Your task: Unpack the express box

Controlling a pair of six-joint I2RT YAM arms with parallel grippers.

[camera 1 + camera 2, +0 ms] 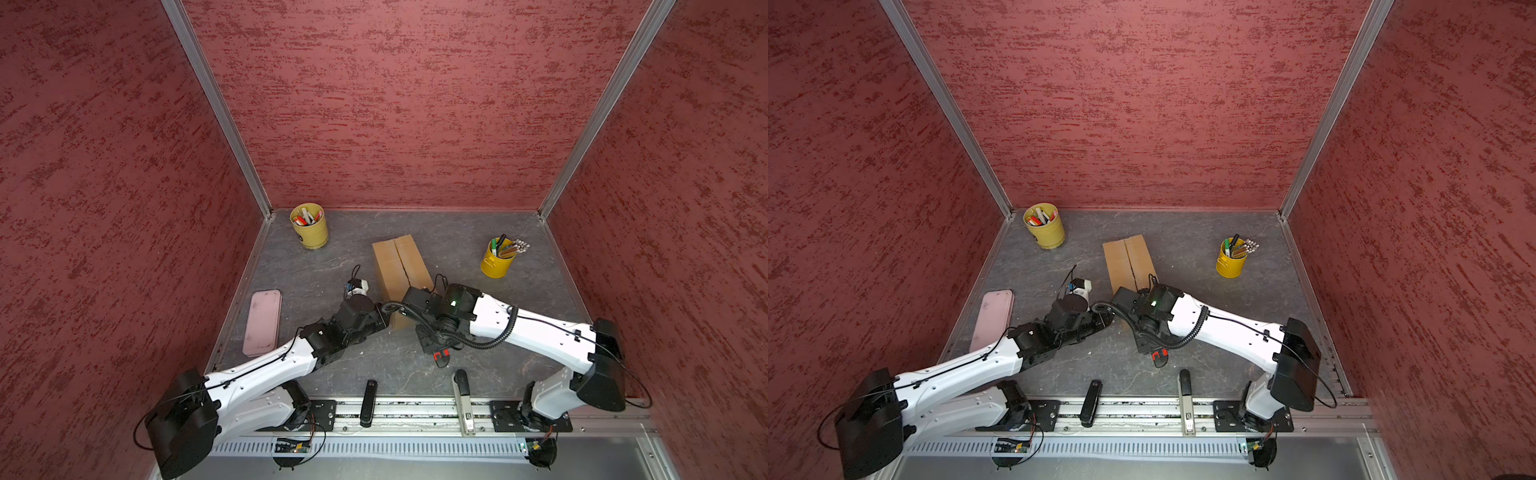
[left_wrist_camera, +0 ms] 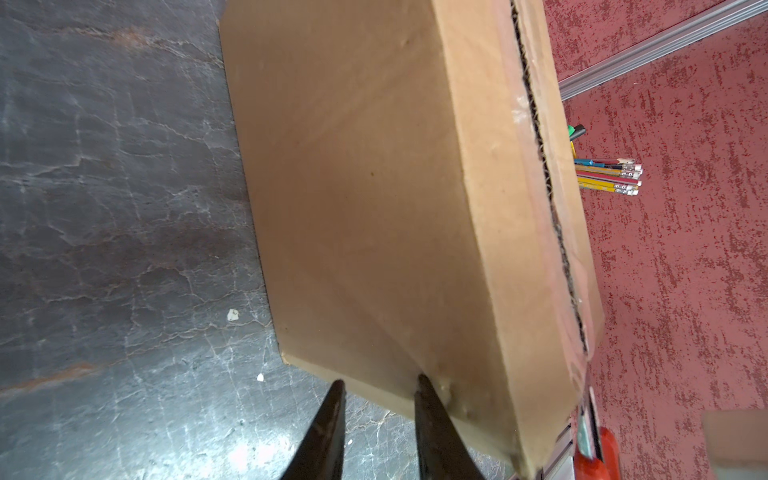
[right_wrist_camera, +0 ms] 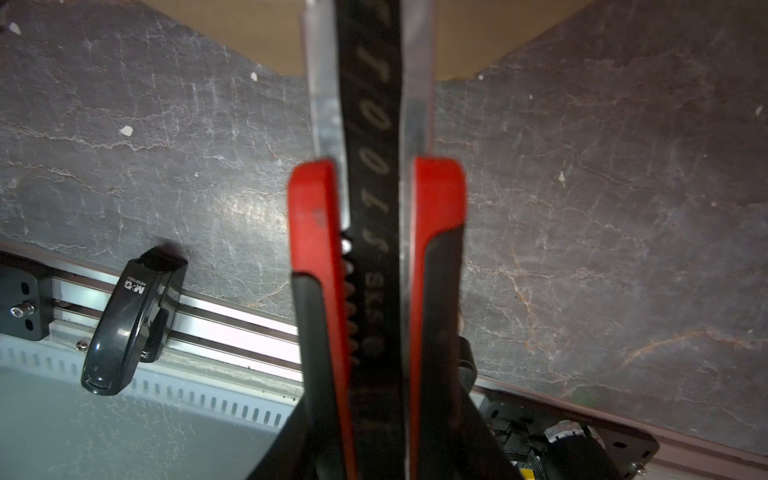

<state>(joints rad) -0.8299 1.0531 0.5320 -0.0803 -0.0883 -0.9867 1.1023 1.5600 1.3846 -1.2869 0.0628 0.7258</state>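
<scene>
Both top views: express box point(image 1: 399, 264) lies flat mid-table point(image 1: 324, 270), flaps shut. Its long axis runs from the arms' side toward the back wall, far end slanted a bit left, and the seam follows that axis. Around box: yellow pen cup point(image 1: 309, 230) far-left of it, second yellow cup point(image 1: 497, 261) to its right, pink case point(image 1: 262, 323) near-left, black stapler point(image 1: 368, 402) and silver-black tool point(image 1: 464, 399) nearer than box, by the rail. All well apart from box. L gripper point(image 1: 385, 318) sits at box's near-left corner. R arm's wrist covers box's near end. R gripper point(image 1: 433, 343) is just nearer than box, w/ red-black knife point(image 1: 441, 356) in it.

L wrist cam: box's long side face fills the view, and corrugated edges show along the seam. L gripper jaws are a little apart. One fingertip point(image 2: 422, 386) is on the side face by box's near end, the other at the edge there. Pencils point(image 2: 606, 174) of a cup stick out beyond box.

R wrist cam: R gripper is clamped on the knife handle. Knife's front end points at box and reaches its cardboard. Black stapler lies by the rail, well apart from box.
</scene>
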